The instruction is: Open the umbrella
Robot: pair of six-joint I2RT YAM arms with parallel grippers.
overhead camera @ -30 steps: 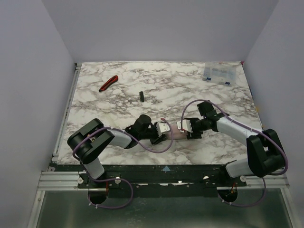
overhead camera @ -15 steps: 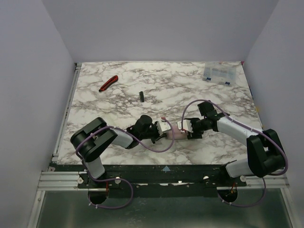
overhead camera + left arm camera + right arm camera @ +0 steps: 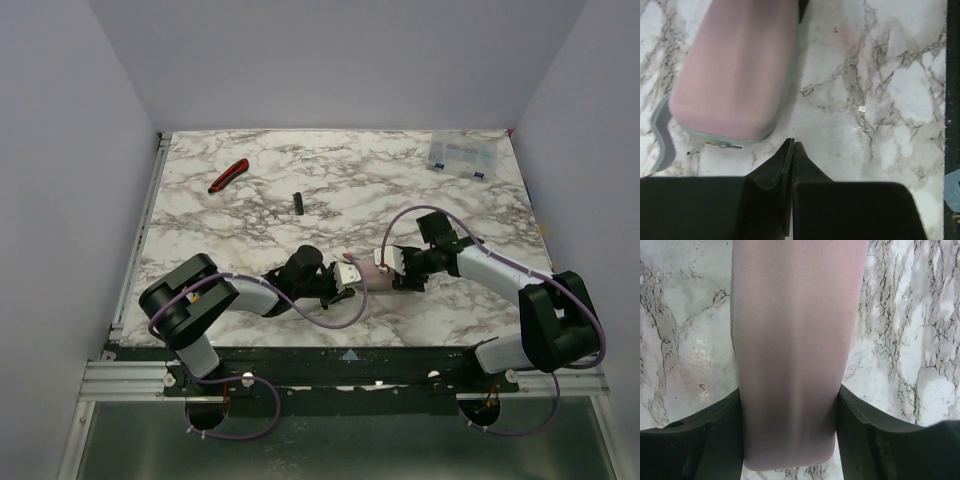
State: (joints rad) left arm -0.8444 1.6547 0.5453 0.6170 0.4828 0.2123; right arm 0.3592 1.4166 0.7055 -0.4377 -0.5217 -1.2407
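Firmly clamped, the right claw (image 3: pixel 790 407) grips the pink umbrella (image 3: pixel 795 315) on the marble bench (image 3: pixel 880 100), while the left claw (image 3: pixel 792 147) sits pinched together, empty, just beside it.

The right end effector (image 3: pixel 788 412) presses its two black fingers (image 3: pixel 710 435) against both sides of the long peach-pink fabric umbrella (image 3: pixel 795 350), which lies on the grey-veined white marble desk (image 3: pixel 685 315).
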